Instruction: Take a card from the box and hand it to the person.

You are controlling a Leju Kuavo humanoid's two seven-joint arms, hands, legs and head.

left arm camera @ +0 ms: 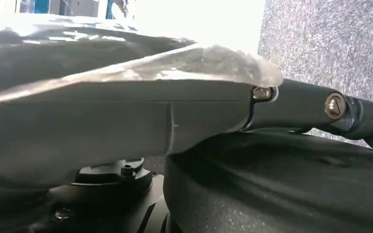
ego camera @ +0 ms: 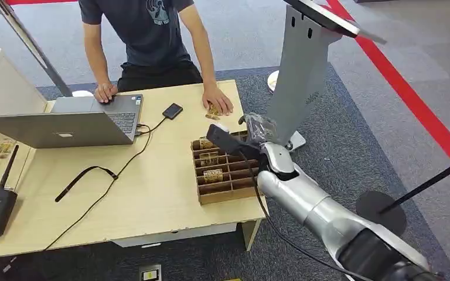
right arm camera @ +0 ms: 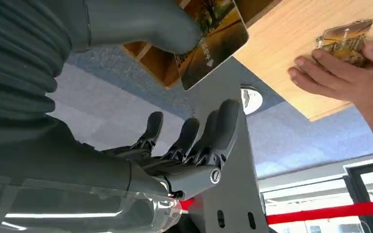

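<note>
Fingers spread, a card (right arm camera: 213, 41) by the thumb, right hand (ego camera: 256, 132) hangs over box (ego camera: 225, 170); person's hand (ego camera: 217, 100) waits at 11 o'clock, near. Left hand state: can't tell.

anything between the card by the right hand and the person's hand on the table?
Nothing visible. The right hand is open above the box; the person's hand rests on cards on the table just beyond, with open tabletop between.

An office-like test area: grey carpet tiles (ego camera: 387, 35), a red barrier belt (ego camera: 422, 111), a wooden desk (ego camera: 152, 193) holding a laptop (ego camera: 64, 126).
</note>
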